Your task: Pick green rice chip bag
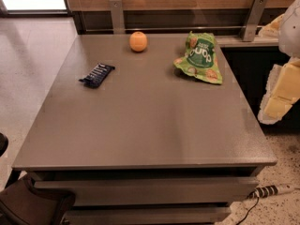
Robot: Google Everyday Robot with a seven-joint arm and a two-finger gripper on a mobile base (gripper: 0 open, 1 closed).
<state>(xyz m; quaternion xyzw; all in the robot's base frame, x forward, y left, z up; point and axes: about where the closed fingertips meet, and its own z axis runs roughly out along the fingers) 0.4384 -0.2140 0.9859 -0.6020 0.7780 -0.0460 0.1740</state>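
The green rice chip bag [200,57] lies on the table [140,125] — the gripper [280,96] hangs beside the right edge, open or shut I cannot tell.

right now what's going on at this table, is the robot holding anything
Nothing is being held. The green rice chip bag lies untouched on the gray table, near its far right corner. The robot's gripper hangs at the right edge of the view, beyond the table's right side and apart from the bag. An orange sits near the far edge, and a dark blue bar wrapper lies toward the left.
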